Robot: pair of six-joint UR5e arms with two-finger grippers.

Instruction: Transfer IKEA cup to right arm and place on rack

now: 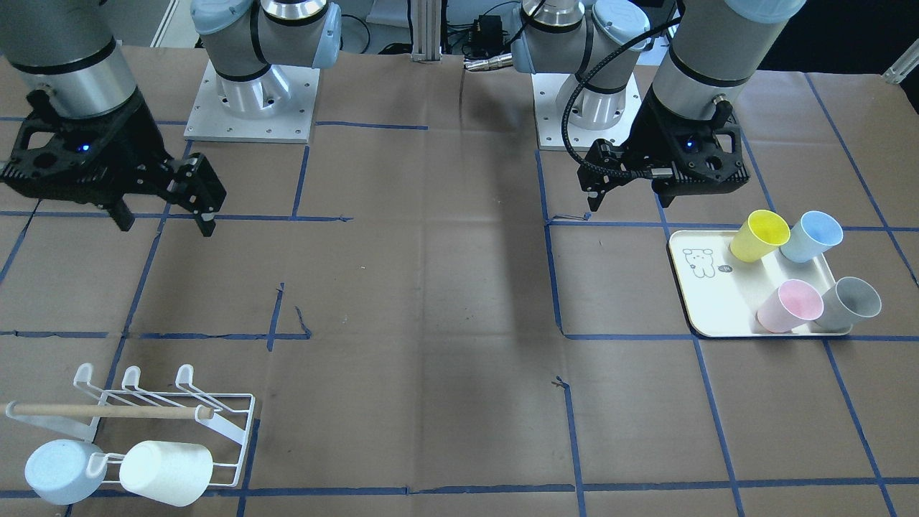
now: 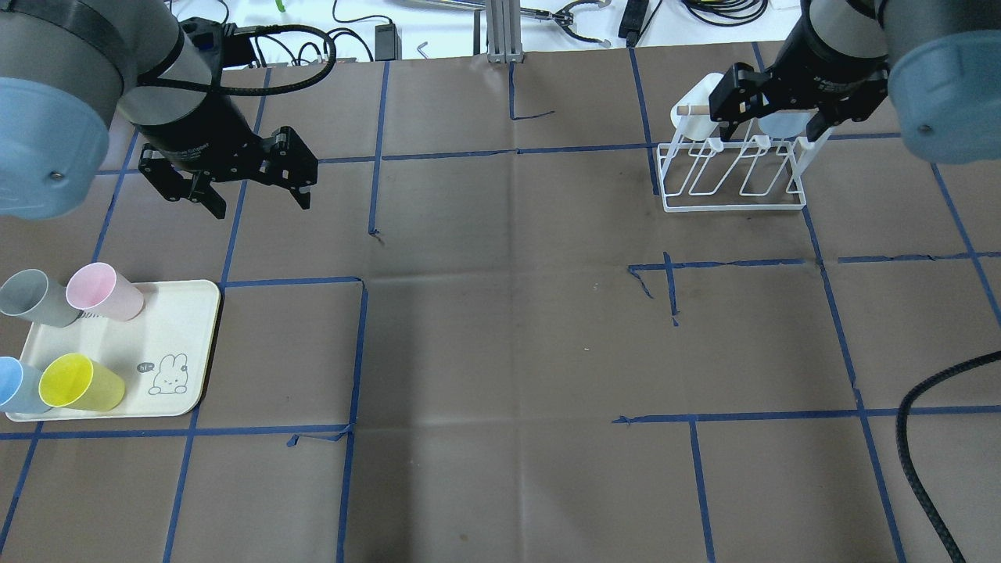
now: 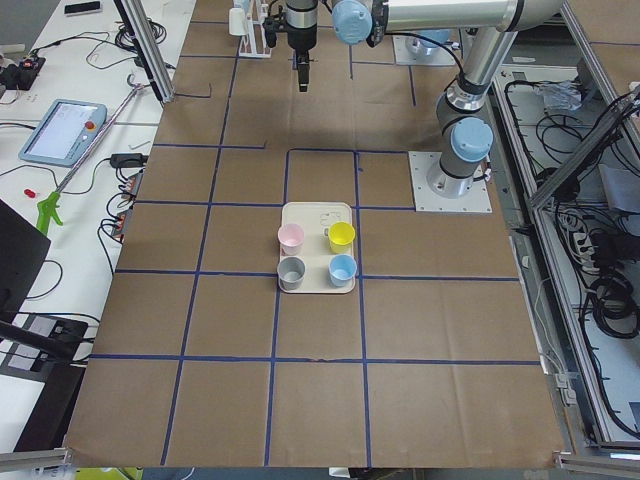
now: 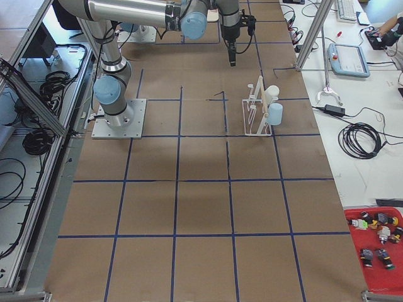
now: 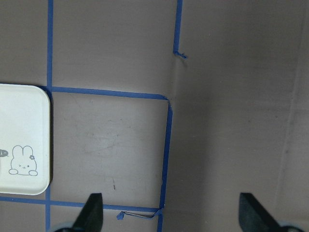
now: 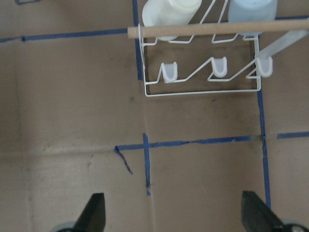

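Note:
Four cups stand on a cream tray: grey, pink, pale blue and yellow. My left gripper hangs open and empty above the table, beyond the tray's right end. In the left wrist view only the tray's right end shows. The white wire rack with its wooden bar stands at the far right. It holds a white cup and a pale blue cup on its prongs. My right gripper hovers open and empty over the table on my side of the rack.
Brown paper with blue tape lines covers the table. Both arm bases are bolted at the robot's edge. A black cable loops in at the lower right of the overhead view. Off the table's ends lie a tablet and cables.

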